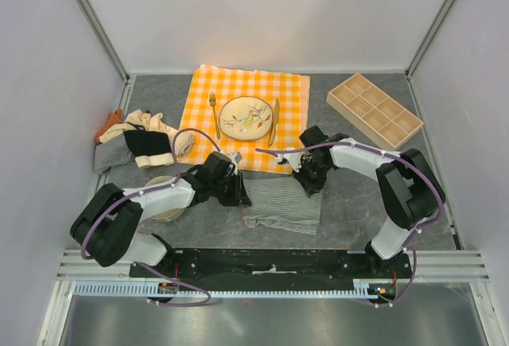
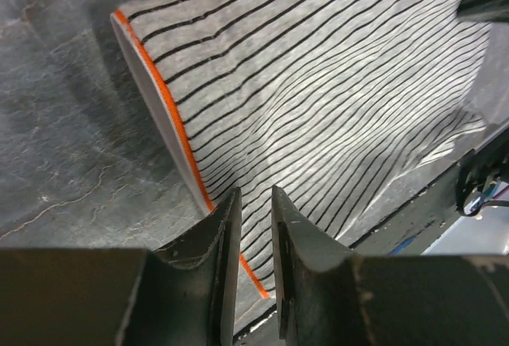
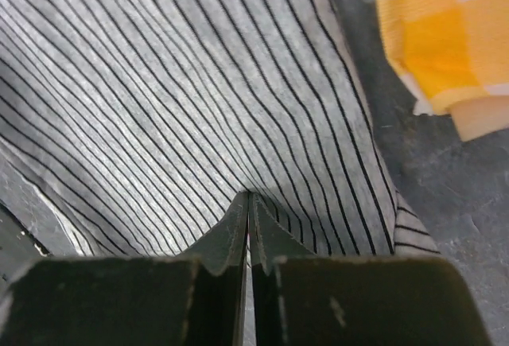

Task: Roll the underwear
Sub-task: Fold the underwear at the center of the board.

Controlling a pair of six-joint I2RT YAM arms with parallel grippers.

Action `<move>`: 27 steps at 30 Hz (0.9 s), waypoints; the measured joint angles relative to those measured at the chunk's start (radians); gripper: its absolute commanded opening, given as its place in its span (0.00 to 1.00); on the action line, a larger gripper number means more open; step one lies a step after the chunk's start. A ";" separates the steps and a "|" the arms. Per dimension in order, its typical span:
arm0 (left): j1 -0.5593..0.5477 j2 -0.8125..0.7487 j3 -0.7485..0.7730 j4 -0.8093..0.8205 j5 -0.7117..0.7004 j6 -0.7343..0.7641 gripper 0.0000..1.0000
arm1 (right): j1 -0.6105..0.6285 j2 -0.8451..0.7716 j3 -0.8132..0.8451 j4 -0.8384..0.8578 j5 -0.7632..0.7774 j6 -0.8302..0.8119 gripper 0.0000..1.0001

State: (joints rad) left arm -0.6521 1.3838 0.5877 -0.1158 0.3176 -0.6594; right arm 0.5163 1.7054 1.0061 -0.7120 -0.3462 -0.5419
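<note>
A grey-and-white striped underwear (image 1: pixel 282 207) lies spread on the dark table in front of the arm bases. It fills the left wrist view (image 2: pixel 318 99), its waistband edged in orange (image 2: pixel 167 107), and the right wrist view (image 3: pixel 199 83). My left gripper (image 1: pixel 238 193) (image 2: pixel 254 195) hangs over the waistband's left edge, jaws a narrow gap apart with cloth showing between them. My right gripper (image 1: pixel 307 180) (image 3: pixel 248 195) is shut on a pinch of the striped cloth at its far right corner. More underwear is piled at the left (image 1: pixel 135 143): black with a cream band, cream, orange and striped.
An orange-and-white checked tablecloth (image 1: pixel 207 91) (image 3: pixel 445 36) with a plate (image 1: pixel 246 118), fork and knife lies just behind the garment. A wooden compartment tray (image 1: pixel 374 109) stands at the back right. A round pale dish (image 1: pixel 163 199) sits under my left arm.
</note>
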 measured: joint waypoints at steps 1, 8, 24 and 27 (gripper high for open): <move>0.000 0.010 -0.009 0.010 -0.002 0.001 0.30 | -0.005 0.000 0.000 0.006 0.013 0.009 0.08; 0.000 0.008 -0.037 0.043 -0.003 0.007 0.39 | -0.030 -0.028 0.008 -0.005 0.005 -0.007 0.27; -0.027 -0.649 -0.026 0.037 -0.045 0.247 0.77 | 0.198 -0.580 -0.294 -0.048 -0.257 -0.480 0.75; -0.030 -0.692 -0.047 0.057 -0.046 0.310 0.92 | 0.245 -0.555 -0.341 0.009 -0.198 -0.485 0.75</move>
State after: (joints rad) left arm -0.6819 0.6922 0.5404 -0.0589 0.2718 -0.3496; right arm 0.7609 1.1503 0.6651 -0.7033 -0.5442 -1.0267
